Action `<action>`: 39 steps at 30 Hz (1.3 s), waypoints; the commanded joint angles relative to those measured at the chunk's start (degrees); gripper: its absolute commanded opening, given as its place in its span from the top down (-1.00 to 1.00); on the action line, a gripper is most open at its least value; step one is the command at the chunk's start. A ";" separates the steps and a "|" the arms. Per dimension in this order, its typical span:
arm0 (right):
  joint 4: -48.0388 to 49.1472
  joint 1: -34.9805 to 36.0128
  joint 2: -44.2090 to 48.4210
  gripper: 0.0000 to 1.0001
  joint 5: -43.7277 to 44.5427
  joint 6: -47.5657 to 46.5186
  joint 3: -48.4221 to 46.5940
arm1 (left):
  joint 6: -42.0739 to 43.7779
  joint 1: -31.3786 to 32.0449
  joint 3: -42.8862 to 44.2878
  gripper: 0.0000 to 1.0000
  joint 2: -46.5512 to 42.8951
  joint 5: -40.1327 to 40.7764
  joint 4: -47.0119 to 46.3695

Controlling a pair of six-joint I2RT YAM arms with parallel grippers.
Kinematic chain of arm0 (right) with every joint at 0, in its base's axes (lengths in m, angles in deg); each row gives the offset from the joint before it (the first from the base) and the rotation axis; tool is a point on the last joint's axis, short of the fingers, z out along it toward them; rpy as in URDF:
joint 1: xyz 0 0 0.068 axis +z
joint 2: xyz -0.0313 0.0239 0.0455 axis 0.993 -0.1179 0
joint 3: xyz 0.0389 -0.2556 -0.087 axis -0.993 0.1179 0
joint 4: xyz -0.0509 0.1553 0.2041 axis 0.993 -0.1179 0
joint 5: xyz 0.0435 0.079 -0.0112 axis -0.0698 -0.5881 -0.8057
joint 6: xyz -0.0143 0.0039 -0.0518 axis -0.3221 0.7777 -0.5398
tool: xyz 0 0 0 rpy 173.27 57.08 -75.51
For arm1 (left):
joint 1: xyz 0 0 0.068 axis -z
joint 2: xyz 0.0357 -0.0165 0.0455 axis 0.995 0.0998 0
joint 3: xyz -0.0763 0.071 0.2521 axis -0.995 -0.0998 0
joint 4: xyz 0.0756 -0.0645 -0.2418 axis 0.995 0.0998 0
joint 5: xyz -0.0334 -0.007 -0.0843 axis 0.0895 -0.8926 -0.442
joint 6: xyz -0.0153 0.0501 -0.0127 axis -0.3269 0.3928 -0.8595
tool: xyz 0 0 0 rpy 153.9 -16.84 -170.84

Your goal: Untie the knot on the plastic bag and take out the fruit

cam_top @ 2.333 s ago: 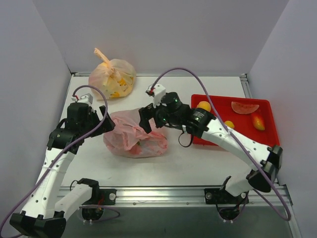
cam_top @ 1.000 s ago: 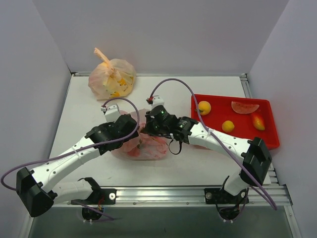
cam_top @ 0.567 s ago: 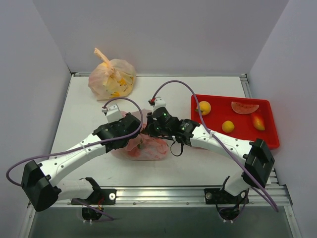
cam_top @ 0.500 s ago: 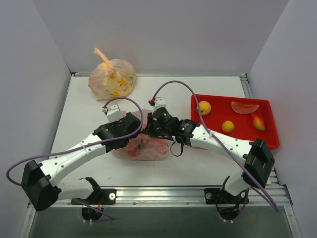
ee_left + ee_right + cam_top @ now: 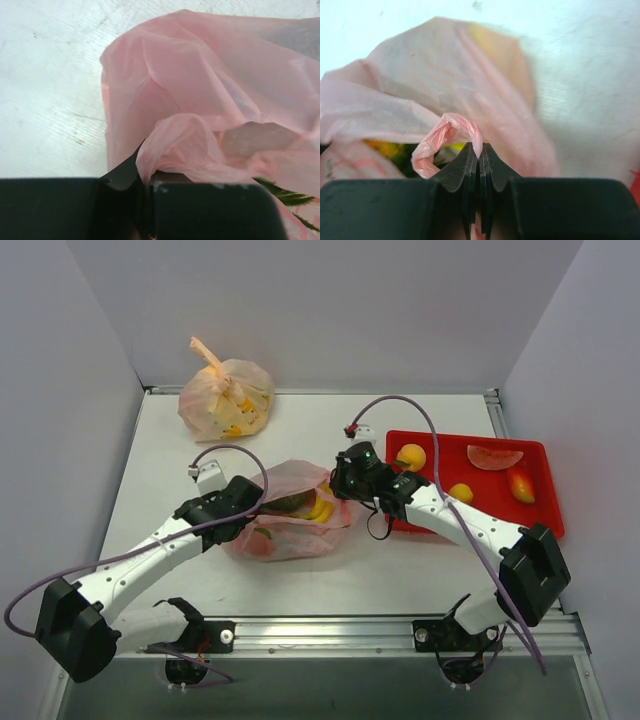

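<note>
Top view: the plastic bag (image 5: 285,538), thin translucent pink film, lies slumped on the white table (image 5: 170,460) between the two arms, near the middle of the work area and just left of the red tray (image 5: 545,528). Its upper side gapes open, and the film around the opening is crumpled into loose folds. Inside the opening show a yellow banana bunch (image 5: 319,508) and, beside it, a dark green fruit (image 5: 288,503) whose kind cannot be told.

Left wrist view: the left gripper (image 5: 145,187) has its jaws pressed together on a bunched fold at the bag's left edge. Spiky green leaves (image 5: 286,192) show at the lower right, beneath the film.

Right wrist view: the right gripper (image 5: 479,161) is closed tight on a twisted curl of pink plastic (image 5: 445,137) that arches up from the bag's right edge. Yellow and green blur shows through the film at lower left.

The two grippers hold opposite sides of the opening. A paler orange bag (image 5: 226,398) stands well apart at the far left of the table.
</note>
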 commanded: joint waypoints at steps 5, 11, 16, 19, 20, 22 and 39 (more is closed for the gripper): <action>0.55 -10.18 -3.30 1.00 2.27 0.79 -1.47 | 17.25 -6.80 0.64 1.00 -10.44 -6.18 1.10; 0.20 -15.02 -9.28 1.00 1.84 2.38 -5.51 | 23.50 -12.43 0.65 1.00 -13.08 -7.66 5.33; -1.55 -14.50 -7.27 0.69 -3.61 -1.22 -7.62 | 23.42 -12.52 1.96 1.00 -12.20 -16.52 2.79; -4.28 -13.36 -3.06 0.01 -6.60 -3.51 -8.50 | 22.19 -12.43 3.54 1.00 -11.67 -19.09 0.59; -5.85 -13.09 -0.87 -0.28 -6.78 -4.03 -8.94 | 21.92 -12.35 4.33 1.00 -11.33 -20.41 0.15; -7.96 -12.04 1.16 -0.49 -6.78 -6.06 -10.78 | 21.22 -12.26 5.04 1.00 -11.15 -21.29 -0.64; -16.33 7.38 -0.57 -0.52 -9.76 -12.30 -18.88 | 15.24 -8.92 1.00 1.00 -14.13 -21.21 -0.91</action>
